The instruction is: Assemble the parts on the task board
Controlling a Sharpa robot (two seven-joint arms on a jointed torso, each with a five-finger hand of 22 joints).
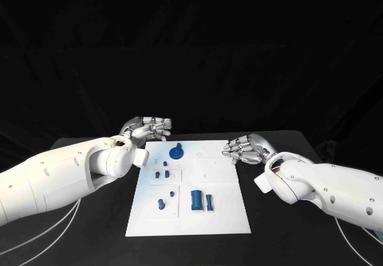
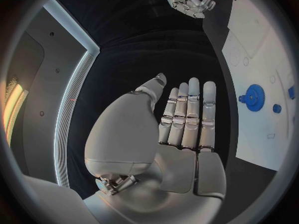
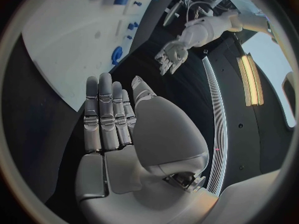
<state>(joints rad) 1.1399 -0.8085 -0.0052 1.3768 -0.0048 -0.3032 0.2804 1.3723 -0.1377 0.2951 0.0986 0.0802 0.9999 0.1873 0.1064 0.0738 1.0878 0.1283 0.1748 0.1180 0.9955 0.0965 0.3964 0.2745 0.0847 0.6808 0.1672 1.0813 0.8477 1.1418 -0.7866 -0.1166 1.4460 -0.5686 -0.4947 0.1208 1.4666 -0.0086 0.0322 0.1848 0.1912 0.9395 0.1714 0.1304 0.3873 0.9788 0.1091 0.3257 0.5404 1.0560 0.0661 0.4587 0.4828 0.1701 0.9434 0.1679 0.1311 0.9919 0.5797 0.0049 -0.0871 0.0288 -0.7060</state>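
White task board lies flat mid black table, long side running away from robot. Left robot hand hovers just off the board's far left corner, fingers straight and side by side, thumb apart, holding nothing. Right robot hand sits by the board's right edge near the far end, same flat open pose, empty. Blue parts on board: round gear-like piece at far end near left robot hand, small pegs mid left, two upright blocks nearer the robot, a small tilted piece left of them. Neither hand touches board or parts.
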